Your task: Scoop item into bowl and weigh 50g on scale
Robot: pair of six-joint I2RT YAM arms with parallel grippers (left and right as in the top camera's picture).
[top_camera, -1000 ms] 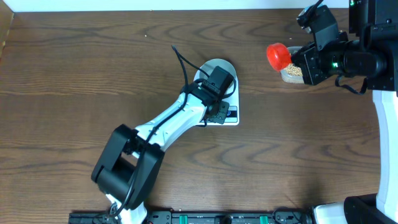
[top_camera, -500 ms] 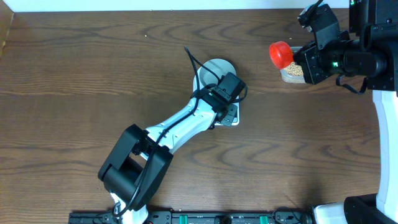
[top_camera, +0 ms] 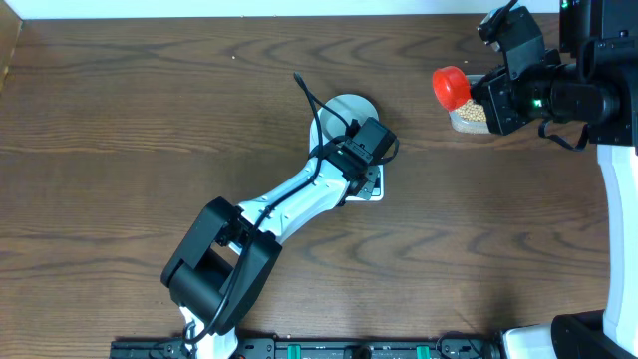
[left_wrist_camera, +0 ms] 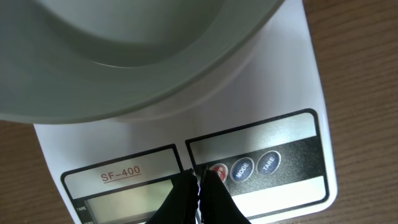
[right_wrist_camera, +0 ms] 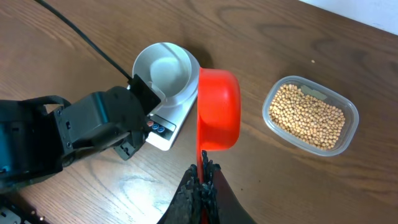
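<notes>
Judging by the bare bowl (right_wrist_camera: 165, 67), the task is only at its start. The pale bowl sits on the white scale (right_wrist_camera: 163, 129), but no beans lie in it. The soybeans (right_wrist_camera: 306, 115) all rest in the clear plastic tub (right_wrist_camera: 352, 112) on the bench (right_wrist_camera: 261, 180), well apart on the right arm's side. Scooping, pouring and weighing out are all left to do.

The left fingers (left_wrist_camera: 181, 200) are pressed together with nothing between them. Their tips are down at the scale's front panel, at or just beside the red button (left_wrist_camera: 218, 172). Whether they touch it I cannot tell; it looks like switching on or zeroing. I can make out no digits on the display (left_wrist_camera: 127, 202).

The right fingers (right_wrist_camera: 189, 196) are clamped on the handle of the red scoop (right_wrist_camera: 217, 109), which is held in the air between scale and tub. No beans show on it in either view.
</notes>
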